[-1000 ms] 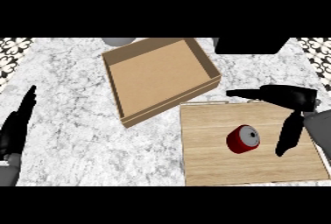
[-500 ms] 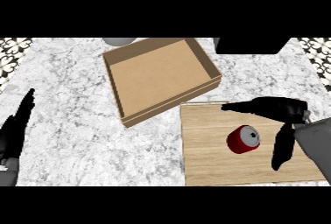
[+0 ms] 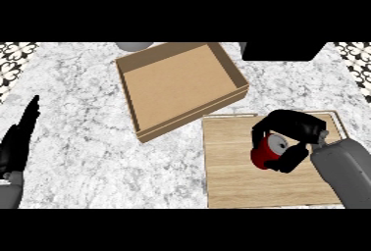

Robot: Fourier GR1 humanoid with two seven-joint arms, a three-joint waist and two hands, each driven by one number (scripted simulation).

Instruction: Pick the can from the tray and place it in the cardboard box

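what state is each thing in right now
can, upright on the tray, right hand round it
tray, lying flat, holding the can
cardboard box, open-topped, nothing inside
right hand, fingers curled round the can
left hand, open, resting at the view's left edge

The robot's right hand point(image 3: 293, 125) is matte black, with thick, rounded, segmented fingers, joined to a smooth, light grey, tube-shaped right forearm point(image 3: 346, 169). Its left hand point(image 3: 16, 144) is the same black, slim and tapering, on a matching grey left forearm point(image 3: 6, 194).
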